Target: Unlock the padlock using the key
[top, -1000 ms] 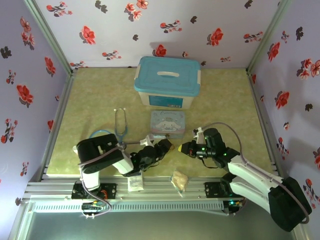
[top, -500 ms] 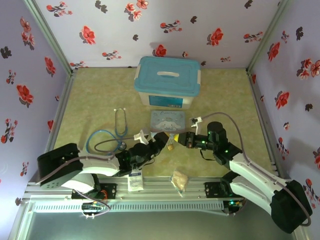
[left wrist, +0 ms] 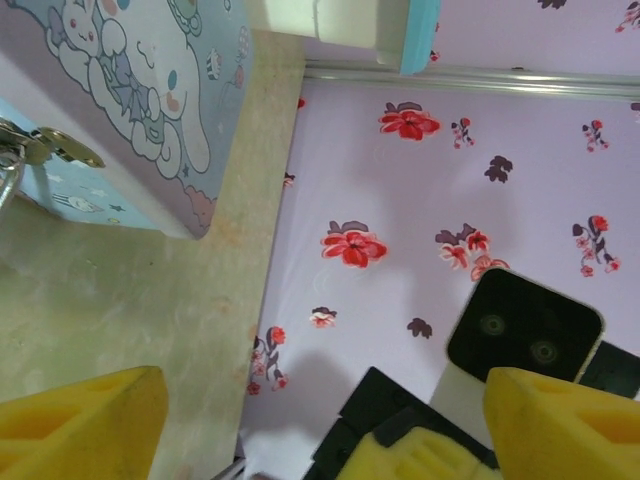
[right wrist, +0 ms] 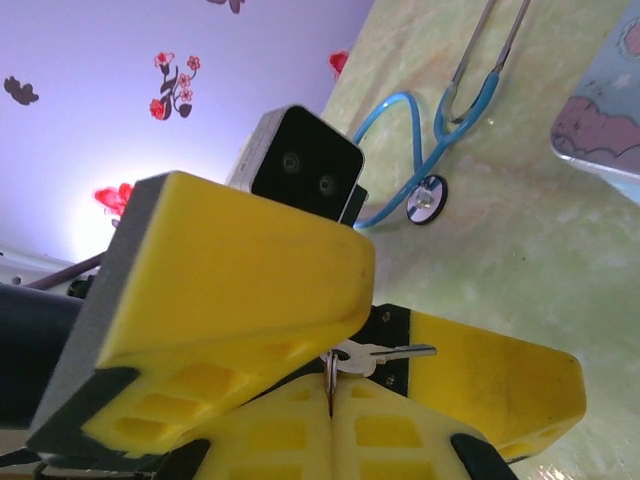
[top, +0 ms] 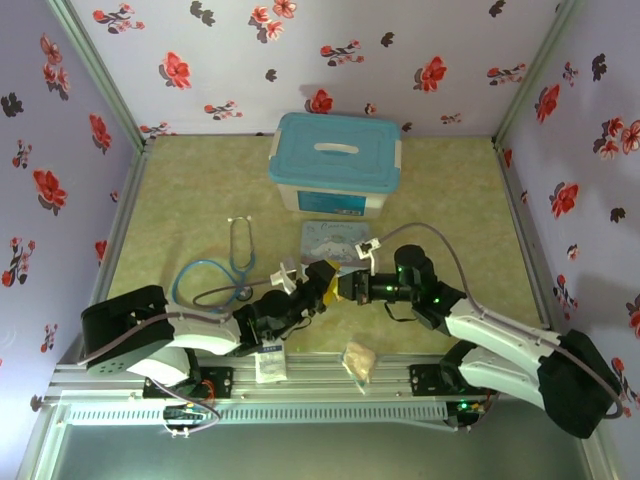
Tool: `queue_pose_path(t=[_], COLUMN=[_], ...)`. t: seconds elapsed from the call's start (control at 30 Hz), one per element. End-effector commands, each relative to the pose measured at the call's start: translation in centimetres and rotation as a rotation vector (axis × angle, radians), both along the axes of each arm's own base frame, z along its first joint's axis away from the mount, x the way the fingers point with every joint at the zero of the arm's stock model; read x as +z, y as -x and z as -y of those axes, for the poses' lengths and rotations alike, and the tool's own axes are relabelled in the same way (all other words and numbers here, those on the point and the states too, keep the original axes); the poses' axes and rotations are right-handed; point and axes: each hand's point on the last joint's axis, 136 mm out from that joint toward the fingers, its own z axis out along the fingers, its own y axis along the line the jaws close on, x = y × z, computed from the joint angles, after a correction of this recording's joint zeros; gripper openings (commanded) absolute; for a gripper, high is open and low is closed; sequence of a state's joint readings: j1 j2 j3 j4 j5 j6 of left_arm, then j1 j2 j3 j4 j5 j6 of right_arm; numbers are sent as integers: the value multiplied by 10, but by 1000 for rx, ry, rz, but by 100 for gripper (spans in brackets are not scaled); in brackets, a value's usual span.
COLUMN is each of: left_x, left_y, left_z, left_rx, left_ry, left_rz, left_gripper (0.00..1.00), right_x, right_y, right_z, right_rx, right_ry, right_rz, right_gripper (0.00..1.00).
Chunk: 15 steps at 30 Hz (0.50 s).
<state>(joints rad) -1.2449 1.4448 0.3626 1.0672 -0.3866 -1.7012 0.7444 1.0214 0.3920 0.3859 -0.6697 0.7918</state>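
Top view, left claw (top: 322, 287) and right claw (top: 347, 288) tip to tip over the worktop (top: 200, 190) before a pale blue tin (top: 335, 243), left wrist, left claw (left wrist: 320, 385) spread wide, right wrist, right claw (right wrist: 330, 400) clamped on the key (right wrist: 385, 352), its blade jutting sideways

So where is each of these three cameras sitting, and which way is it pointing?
Top external: above and behind the arms, looking down on the table; left gripper and right gripper meet.
Left wrist: low, tilted sideways, facing the cartoon tin; its open yellow fingers frame the bottom.
Right wrist: low, facing the stethoscope; its pads pinch the key.
Shared: top and left wrist both show the cartoon tin.
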Motion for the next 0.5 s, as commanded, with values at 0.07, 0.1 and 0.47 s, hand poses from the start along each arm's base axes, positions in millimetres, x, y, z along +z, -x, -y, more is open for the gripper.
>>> queue_pose_path(t=[0.07, 0.1, 0.47], left_x=[25, 26, 24], left_y=[-2, -3, -6], left_z=[-11, -14, -35], left_rx=[37, 44, 75], left_ry=[71, 67, 23], left_rz=[49, 58, 84], left_gripper=[71, 67, 36], right_x=[12, 10, 1], right_y=[0, 1, 5], right_z=[-9, -9, -5], right_rx=[21, 22, 25], right_ry=[-28, -28, -9], right_rz=[63, 61, 42], right_gripper=[0, 0, 0])
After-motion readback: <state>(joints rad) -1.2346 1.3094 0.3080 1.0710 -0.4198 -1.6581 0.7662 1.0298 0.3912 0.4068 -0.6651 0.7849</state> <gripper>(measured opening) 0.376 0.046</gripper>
